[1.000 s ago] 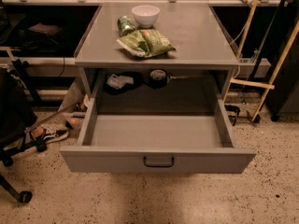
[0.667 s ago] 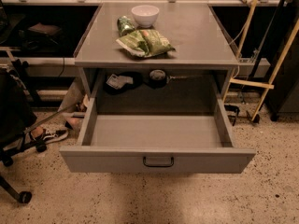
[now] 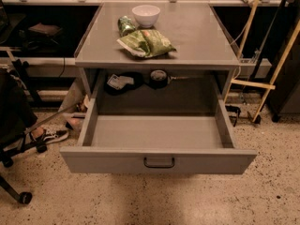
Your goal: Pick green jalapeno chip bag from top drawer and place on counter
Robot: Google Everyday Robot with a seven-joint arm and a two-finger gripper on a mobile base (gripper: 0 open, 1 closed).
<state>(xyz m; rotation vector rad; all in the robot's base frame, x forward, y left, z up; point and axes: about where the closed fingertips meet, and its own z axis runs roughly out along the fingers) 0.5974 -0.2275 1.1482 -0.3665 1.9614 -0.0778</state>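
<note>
The green bag [image 3: 146, 43] is lying on the grey surface [image 3: 197, 36], near its front edge. 1 white bowl [image 3: 146, 15] is sitting behind it, with 1 crushed green can [image 3: 125, 25] just beside. The drawer [image 3: 103, 161] is standing pulled open below. The hand is out of view, so I cannot tell its state. Speckled floor [image 3: 234, 200] is spreading around; 1 shoe [image 3: 49, 136] is lying left, 2 wooden poles [image 3: 279, 69] are leaning right.
</note>
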